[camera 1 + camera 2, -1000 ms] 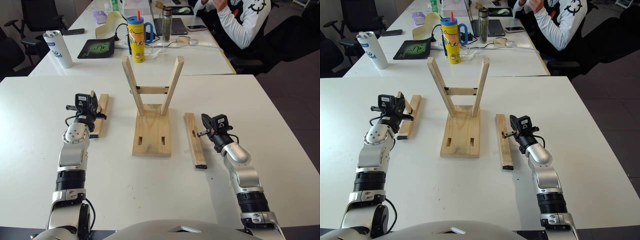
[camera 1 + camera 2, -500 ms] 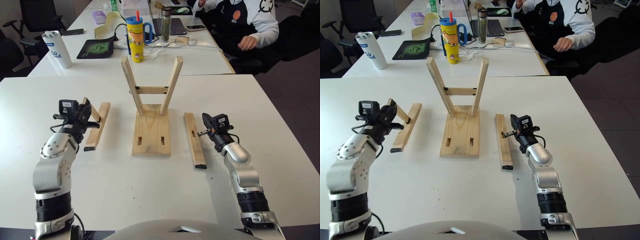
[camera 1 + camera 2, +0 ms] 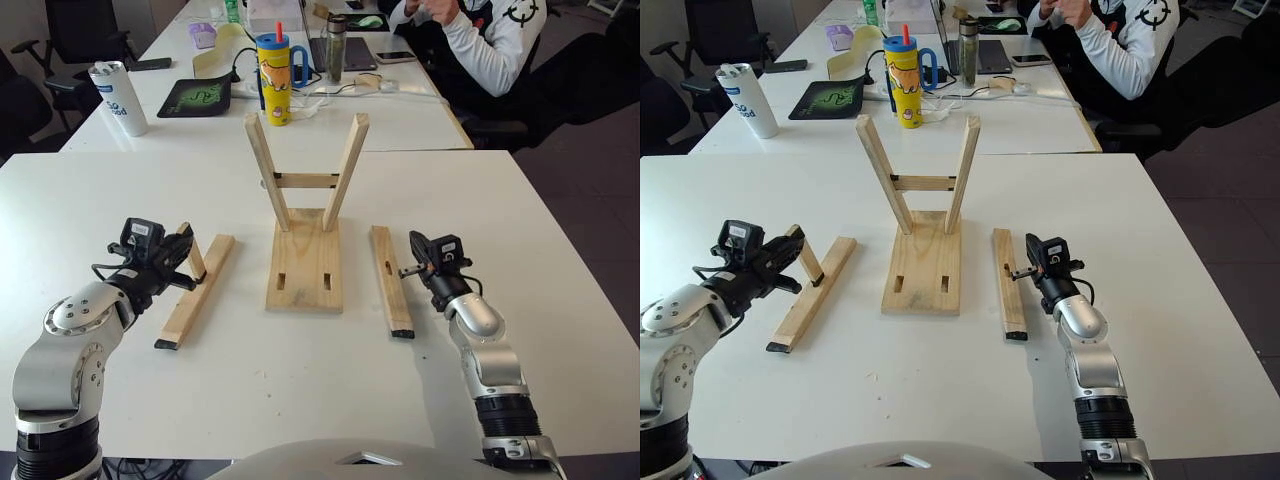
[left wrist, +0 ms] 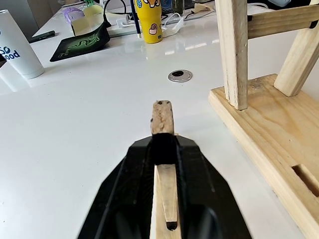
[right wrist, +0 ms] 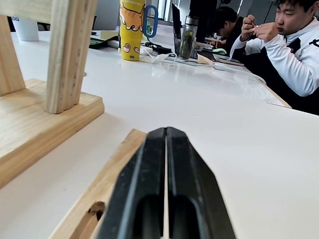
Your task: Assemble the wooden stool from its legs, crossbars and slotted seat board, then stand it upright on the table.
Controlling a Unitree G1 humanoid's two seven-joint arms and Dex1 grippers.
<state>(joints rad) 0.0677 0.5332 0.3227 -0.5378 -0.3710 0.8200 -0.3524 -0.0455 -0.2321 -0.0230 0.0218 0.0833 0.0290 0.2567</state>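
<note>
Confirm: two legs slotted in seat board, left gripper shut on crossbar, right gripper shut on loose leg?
No: the right gripper is shut on nothing; the right wrist view shows the loose leg lying on the table by it. The rest stands.

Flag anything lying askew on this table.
The left leg lies slanted to the seat board, its crossbar clamped in the left gripper. The right leg lies nearly parallel to the board. Nothing looks damaged.
</note>
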